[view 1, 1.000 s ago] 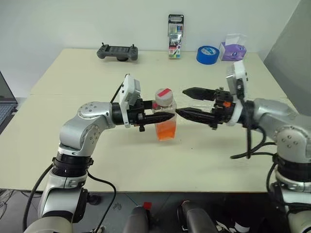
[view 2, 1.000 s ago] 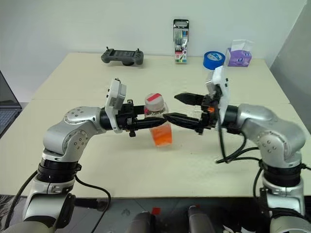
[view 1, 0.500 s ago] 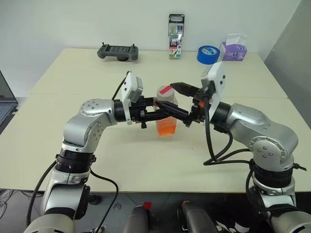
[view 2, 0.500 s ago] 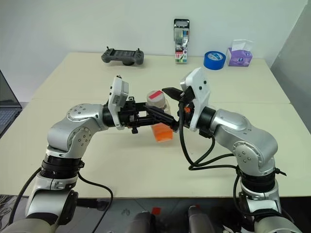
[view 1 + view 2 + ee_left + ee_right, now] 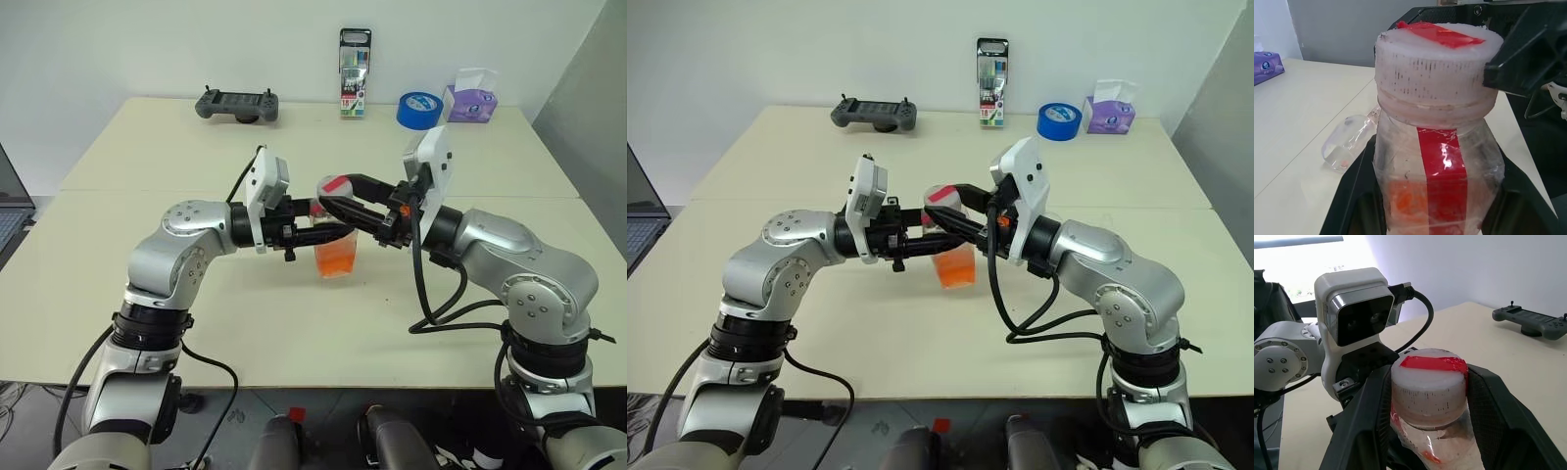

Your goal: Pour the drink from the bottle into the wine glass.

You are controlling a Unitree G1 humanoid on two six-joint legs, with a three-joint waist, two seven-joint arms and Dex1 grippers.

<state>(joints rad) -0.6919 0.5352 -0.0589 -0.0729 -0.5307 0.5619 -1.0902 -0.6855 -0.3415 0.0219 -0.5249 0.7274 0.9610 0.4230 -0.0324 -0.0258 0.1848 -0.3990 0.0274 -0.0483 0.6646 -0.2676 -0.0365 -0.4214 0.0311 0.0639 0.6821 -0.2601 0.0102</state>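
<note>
One bottle (image 5: pixel 335 235): small, clear plastic, wide-necked, upright above the middle of the cream table (image 5: pixel 147 157), with a ribbed white cap (image 5: pixel 1428 384) bearing a red patch on top and a red label strip (image 5: pixel 1442 166) running down its wall. One drink (image 5: pixel 335 260): translucent orange-red liquid filling the lower part of the bottle. One wine glass (image 5: pixel 1349 142): clear, lying on its side on the table beyond the bottle, seen in the left wrist view. Two grippers: the left gripper (image 5: pixel 328 233) reaches in level from the robot's left, its black fingers clamped on the bottle's body; the right gripper (image 5: pixel 338 196) comes from the opposite side, its two fingers set on either side of the cap, close against it, though whether they press it cannot be told. At the table's far edge, one each: a dark game controller (image 5: pixel 237 104), an upright pack of markers (image 5: pixel 354 72), a roll of blue tape (image 5: pixel 419 110), a purple tissue box (image 5: pixel 469 98).
</note>
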